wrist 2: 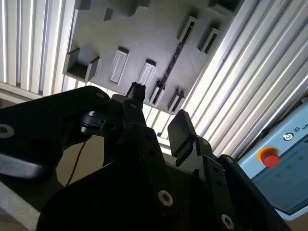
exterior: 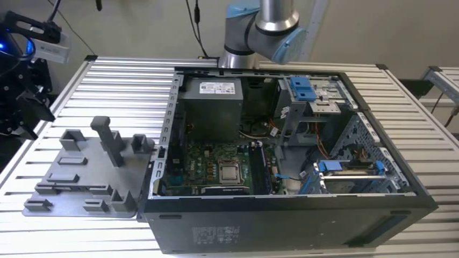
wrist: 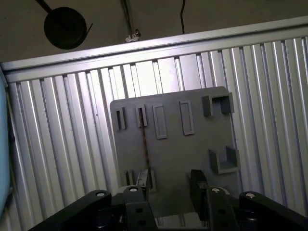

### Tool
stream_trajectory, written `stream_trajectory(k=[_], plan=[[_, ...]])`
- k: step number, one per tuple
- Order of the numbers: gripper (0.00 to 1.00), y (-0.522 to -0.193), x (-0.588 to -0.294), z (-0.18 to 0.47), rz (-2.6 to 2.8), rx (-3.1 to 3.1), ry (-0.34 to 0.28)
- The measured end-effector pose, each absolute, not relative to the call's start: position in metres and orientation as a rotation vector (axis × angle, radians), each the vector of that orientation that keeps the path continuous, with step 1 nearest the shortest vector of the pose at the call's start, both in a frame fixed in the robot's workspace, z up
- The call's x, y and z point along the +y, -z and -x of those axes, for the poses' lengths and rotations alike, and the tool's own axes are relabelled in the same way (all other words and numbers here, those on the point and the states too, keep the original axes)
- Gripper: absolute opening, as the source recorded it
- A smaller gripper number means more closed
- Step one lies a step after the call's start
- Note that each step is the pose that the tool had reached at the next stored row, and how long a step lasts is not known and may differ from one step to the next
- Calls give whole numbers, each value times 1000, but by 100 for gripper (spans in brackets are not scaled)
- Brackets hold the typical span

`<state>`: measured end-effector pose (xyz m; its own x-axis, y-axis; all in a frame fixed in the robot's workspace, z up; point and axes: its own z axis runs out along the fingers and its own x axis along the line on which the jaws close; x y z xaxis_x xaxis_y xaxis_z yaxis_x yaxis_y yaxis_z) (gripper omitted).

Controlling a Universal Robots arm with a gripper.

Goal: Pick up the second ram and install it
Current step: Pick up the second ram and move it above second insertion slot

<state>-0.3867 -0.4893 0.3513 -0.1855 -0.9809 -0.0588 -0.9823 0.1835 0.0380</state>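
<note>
Exterior view, left to right: grey holder plate on slatted table; open computer case, motherboard exposed. In both wrist views: gripper over plate, jaws parted, gripping nothing; 1 ram stick edge-on in plate slot, near 1 fingertip.

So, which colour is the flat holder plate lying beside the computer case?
The holder plate is plain grey; it shows best in the first wrist view.
</note>
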Motion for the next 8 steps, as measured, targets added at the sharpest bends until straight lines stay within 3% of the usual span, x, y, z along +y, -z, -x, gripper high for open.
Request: stream_trajectory(k=[8], plan=[[48, -340, -489, 387, 1991, 2401, -104]])
